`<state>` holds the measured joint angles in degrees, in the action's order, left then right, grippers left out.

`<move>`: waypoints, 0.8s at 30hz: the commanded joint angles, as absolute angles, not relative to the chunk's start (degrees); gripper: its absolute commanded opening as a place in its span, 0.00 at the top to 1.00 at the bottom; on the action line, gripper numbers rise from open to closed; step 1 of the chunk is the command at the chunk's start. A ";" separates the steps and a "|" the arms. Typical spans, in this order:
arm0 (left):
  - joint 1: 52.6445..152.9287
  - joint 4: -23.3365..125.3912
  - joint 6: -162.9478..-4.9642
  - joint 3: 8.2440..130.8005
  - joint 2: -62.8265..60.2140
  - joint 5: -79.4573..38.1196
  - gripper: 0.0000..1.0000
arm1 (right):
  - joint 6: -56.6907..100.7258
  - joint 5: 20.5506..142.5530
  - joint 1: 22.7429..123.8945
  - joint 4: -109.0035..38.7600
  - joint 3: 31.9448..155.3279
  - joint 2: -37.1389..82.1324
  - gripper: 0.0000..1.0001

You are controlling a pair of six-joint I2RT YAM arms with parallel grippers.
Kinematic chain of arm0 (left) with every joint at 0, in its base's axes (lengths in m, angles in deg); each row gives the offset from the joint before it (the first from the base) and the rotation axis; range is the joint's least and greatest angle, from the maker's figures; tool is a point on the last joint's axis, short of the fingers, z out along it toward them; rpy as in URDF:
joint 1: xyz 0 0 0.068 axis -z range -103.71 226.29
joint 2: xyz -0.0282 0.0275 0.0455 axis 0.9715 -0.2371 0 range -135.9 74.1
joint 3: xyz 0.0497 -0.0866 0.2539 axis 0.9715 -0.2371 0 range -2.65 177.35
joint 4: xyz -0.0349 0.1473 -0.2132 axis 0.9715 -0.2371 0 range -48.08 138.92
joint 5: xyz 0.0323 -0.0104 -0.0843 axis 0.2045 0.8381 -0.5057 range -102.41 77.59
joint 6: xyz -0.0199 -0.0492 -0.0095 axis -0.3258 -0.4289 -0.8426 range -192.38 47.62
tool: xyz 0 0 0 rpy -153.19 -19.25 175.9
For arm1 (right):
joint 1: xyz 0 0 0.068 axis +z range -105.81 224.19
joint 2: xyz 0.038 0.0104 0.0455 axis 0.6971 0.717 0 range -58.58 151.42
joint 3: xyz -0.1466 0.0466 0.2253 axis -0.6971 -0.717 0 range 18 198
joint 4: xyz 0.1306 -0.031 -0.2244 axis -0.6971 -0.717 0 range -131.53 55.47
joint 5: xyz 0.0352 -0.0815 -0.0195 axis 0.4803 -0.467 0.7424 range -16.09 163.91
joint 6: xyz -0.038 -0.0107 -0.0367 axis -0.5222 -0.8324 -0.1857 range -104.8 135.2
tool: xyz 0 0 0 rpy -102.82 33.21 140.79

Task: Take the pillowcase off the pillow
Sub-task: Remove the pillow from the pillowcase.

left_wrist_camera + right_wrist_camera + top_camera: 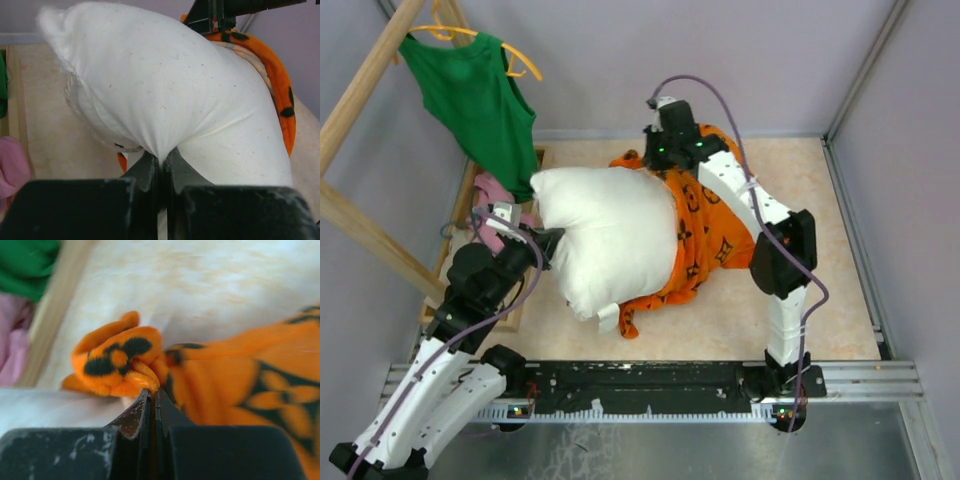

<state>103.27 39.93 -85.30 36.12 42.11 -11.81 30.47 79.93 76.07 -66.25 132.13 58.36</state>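
Closest to my left wrist camera, the left gripper has its jaws pinched tight on a gathered fold of the pillow, which bulges up and away from them. On the right wrist view, the right gripper has its jaws closed on a bunched edge of the pillowcase. Only the overhead view shows the layout: the pillow's left part lies bare and the orange cover wraps its right side on the tabletop. My left arm reaches in low from the left. My right arm bends at the elbow towards the cover's far edge.
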 commanded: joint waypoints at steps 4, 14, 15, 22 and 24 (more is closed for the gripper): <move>103.02 48.72 -84.25 38.74 45.53 -10.12 1.00 | 34.70 65.25 68.27 -62.26 124.92 49.07 1.00; 103.07 48.02 -84.59 38.58 46.47 -7.97 1.00 | 33.70 66.63 69.51 -57.49 120.69 41.08 0.12; 103.09 47.78 -84.74 38.56 46.49 -7.08 1.00 | 33.71 65.79 69.95 -56.56 119.14 39.20 0.03; 103.12 48.31 -86.09 37.35 47.37 1.79 1.00 | 39.53 63.58 71.50 -45.26 103.79 22.78 0.01; 103.08 48.61 -86.58 36.81 47.33 3.41 1.00 | 39.40 61.66 73.68 -43.06 99.17 18.89 0.01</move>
<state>103.31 40.74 -85.96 36.09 45.39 -4.22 37.16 65.05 70.72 -52.83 105.33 27.57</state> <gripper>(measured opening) 0.041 0.990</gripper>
